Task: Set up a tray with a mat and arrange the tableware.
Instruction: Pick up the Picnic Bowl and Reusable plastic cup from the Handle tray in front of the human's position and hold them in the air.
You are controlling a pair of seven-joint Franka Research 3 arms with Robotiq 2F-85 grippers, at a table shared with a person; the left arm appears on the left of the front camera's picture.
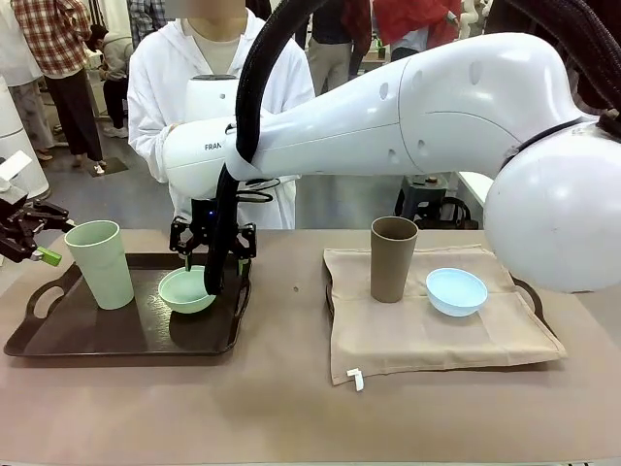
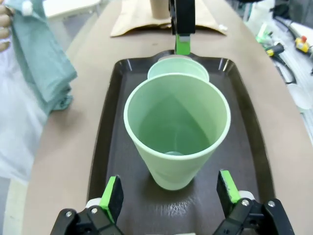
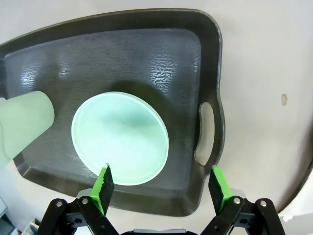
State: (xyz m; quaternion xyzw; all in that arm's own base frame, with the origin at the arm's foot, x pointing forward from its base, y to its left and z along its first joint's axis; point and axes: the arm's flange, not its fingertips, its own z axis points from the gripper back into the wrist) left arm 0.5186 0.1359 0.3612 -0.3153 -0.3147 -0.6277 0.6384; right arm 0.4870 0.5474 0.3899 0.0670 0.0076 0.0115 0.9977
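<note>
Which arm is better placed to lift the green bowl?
Right. The right fingers hang open over the pale green bowl; the left fingers face the green cup, which stands between them and the bowl.

1. Pale green tall tapered matte plastic cup (image 3: 22,125): cut off, left of right gripper's (image 3: 161,171) fingers (image 3: 103,188).
2. Pale green small round matte plastic bowl (image 2: 178,68): half-hidden behind that cup, beyond left gripper's (image 2: 170,176) fingers (image 2: 111,196).
3. Brown tall tapered plastic cup (image 2: 159,7): top cut off.

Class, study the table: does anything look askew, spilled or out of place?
The mat on the right tray lies slightly skewed. Its tagged near-left corner seems to hang past the tray onto the table. Nothing looks spilled or tipped.
</note>
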